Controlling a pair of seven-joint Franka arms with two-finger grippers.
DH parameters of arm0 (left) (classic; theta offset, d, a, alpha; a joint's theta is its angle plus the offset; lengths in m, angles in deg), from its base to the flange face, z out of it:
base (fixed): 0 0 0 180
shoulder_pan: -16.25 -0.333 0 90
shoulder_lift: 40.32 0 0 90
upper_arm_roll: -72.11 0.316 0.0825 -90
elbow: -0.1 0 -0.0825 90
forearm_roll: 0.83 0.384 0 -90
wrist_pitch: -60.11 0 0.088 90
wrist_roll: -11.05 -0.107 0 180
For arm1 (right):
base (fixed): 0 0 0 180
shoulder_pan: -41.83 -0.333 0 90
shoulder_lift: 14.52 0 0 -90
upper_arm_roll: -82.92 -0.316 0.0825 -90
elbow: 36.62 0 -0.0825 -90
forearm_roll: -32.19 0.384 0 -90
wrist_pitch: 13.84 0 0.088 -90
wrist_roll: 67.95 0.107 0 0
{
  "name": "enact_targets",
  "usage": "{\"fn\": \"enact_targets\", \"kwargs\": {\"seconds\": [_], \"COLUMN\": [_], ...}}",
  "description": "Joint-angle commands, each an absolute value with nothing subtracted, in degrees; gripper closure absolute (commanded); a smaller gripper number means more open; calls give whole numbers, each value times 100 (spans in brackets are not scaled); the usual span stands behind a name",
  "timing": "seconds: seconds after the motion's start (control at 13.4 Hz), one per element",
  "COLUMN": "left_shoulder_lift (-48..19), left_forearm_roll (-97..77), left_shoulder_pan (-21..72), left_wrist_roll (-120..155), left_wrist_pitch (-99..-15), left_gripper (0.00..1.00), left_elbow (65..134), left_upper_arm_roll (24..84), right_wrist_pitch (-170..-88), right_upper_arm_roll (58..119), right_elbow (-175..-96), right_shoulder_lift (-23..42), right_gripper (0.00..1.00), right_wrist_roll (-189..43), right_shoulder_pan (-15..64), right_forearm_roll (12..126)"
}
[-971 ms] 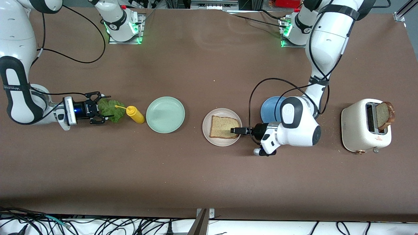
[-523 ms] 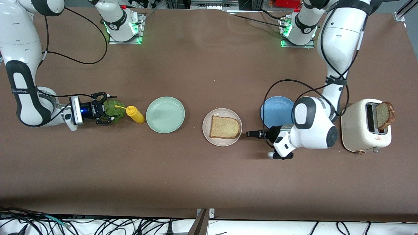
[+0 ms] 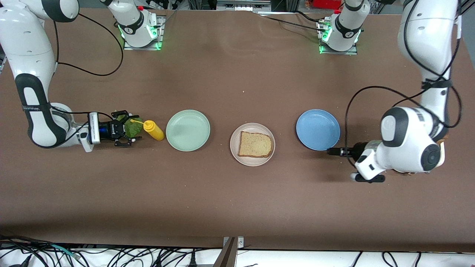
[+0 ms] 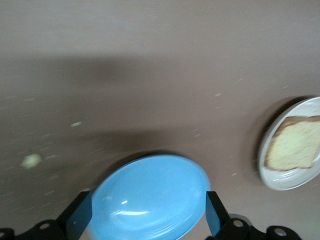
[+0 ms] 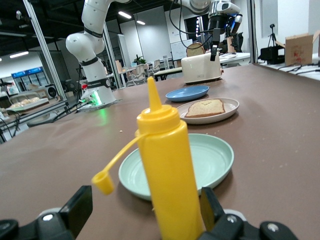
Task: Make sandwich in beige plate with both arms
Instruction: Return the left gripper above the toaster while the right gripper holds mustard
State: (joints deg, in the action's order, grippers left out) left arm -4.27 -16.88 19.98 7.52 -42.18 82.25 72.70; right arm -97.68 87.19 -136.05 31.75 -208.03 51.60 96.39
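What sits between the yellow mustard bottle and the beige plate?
The mint-green plate, with nothing on it, lies between the mustard bottle and the beige plate; the front view shows it.

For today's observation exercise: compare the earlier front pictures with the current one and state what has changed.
The left gripper, open and empty, drew back from the bread slice on the beige plate toward the left arm's end, past the blue plate. The right gripper, open, advanced over the lettuce toward the mustard bottle. Plates, bread and bottle stayed put.

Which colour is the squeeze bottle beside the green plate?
Yellow; the squeeze bottle shows best in the right wrist view.
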Motion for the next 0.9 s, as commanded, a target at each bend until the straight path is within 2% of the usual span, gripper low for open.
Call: {"fn": "enact_targets", "kwargs": {"seconds": [0.0, 0.67, 0.82], "left_shoulder_lift": [-901, -1930, -2246], "left_forearm_roll": [-930, -690, -585], "left_shoulder_pan": [1924, 1406, 1406], "left_wrist_roll": [753, 357, 445], "left_wrist_pitch": [-3843, -2937, -2928], "left_gripper": [0, 0, 0], "left_elbow": [8315, 8324, 8324], "left_upper_arm_roll": [7220, 7229, 7229], "right_wrist_pitch": [-9813, -9734, -9734], "right_upper_arm_roll": [8731, 8520, 8520], "right_elbow": [-13497, -13549, -13541], "right_shoulder_lift": [3390, 3593, 3593], "right_gripper": [4, 4, 7], "right_wrist_roll": [-21217, -21429, -21429], "right_shoulder_pan": [5062, 5036, 5027], "right_forearm_roll": [9837, 10048, 10048]}}
